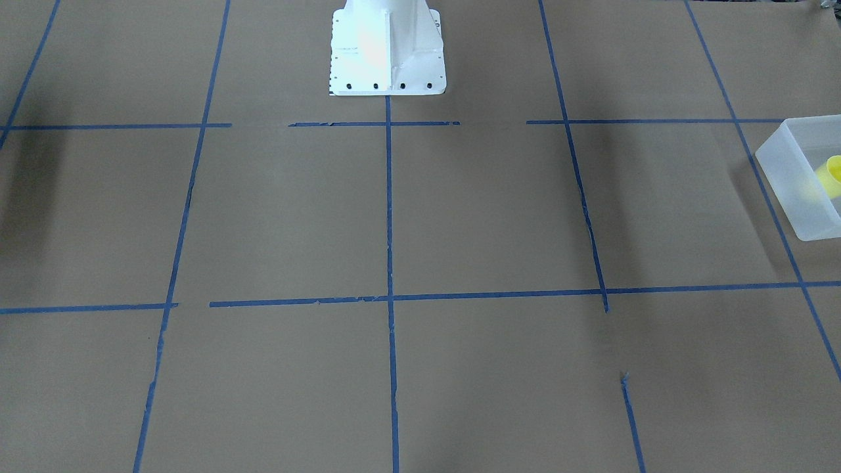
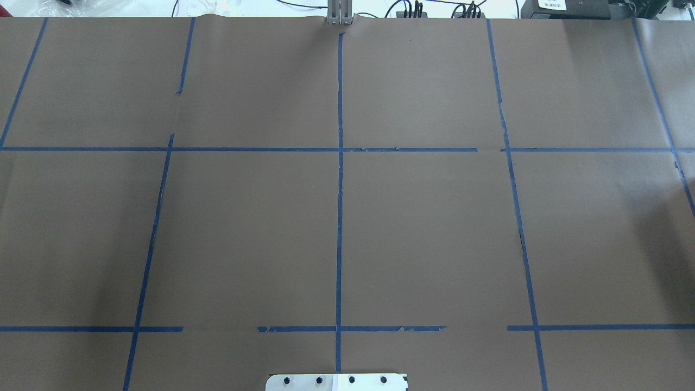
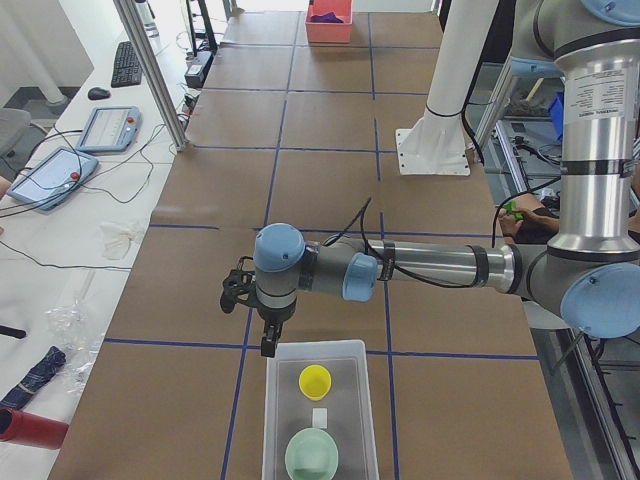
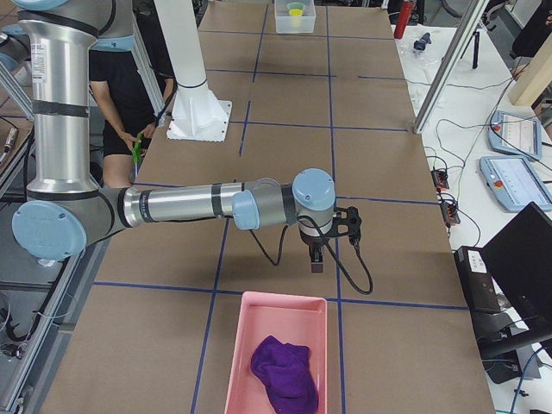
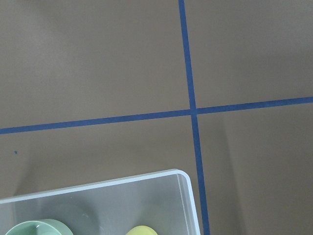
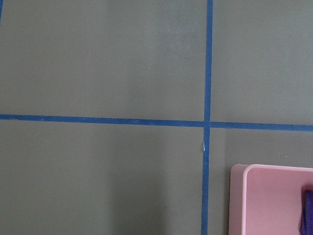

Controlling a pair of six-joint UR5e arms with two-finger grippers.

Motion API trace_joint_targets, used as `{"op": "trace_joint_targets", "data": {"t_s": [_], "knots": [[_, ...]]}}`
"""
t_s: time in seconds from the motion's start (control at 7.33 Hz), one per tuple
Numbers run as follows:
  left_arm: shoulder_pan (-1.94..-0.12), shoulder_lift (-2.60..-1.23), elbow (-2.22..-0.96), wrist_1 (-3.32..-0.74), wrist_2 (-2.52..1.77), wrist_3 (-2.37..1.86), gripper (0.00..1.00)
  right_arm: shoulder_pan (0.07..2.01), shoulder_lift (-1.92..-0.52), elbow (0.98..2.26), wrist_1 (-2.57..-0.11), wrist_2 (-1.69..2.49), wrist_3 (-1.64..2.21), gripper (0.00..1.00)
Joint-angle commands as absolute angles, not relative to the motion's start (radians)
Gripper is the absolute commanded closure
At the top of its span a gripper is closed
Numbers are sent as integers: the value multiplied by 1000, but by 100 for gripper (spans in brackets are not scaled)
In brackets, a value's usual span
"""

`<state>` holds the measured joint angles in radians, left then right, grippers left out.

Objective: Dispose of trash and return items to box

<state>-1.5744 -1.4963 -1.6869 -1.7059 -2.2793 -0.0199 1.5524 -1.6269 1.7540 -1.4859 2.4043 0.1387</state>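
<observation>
The frosted-white box (image 3: 274, 400) stands at the table's left end and also shows in the front-facing view (image 1: 788, 164) and the left wrist view (image 5: 183, 188). In it are the yellow cup (image 3: 315, 380), upright, a pale green bowl (image 3: 311, 455) and a small white piece (image 3: 320, 417). The cup also shows in the front-facing view (image 1: 831, 174). My left gripper (image 3: 268, 345) hangs just above the box's inner edge; I cannot tell if it is open or shut. My right gripper (image 4: 316, 263) hangs near a pink bin; I cannot tell its state either.
The pink bin (image 4: 233, 362) at the table's right end holds a purple cloth (image 4: 283, 371); its corner shows in the right wrist view (image 6: 239, 196). The white robot base (image 1: 387, 52) stands at the table's middle rear. Blue tape lines cross the brown table cover.
</observation>
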Motion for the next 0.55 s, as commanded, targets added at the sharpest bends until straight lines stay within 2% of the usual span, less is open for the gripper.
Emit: {"op": "trace_joint_targets", "data": {"t_s": [0.0,0.41], "knots": [[-1575,-1497,-1687,-1706,-2275,-20,0,1554,-1631,1752,-1486,2404,138,0],[-1575,-1499,-1693,-1706,-2273,-20,0,1555,-1641,1707,-1488,2413,127,0]]}}
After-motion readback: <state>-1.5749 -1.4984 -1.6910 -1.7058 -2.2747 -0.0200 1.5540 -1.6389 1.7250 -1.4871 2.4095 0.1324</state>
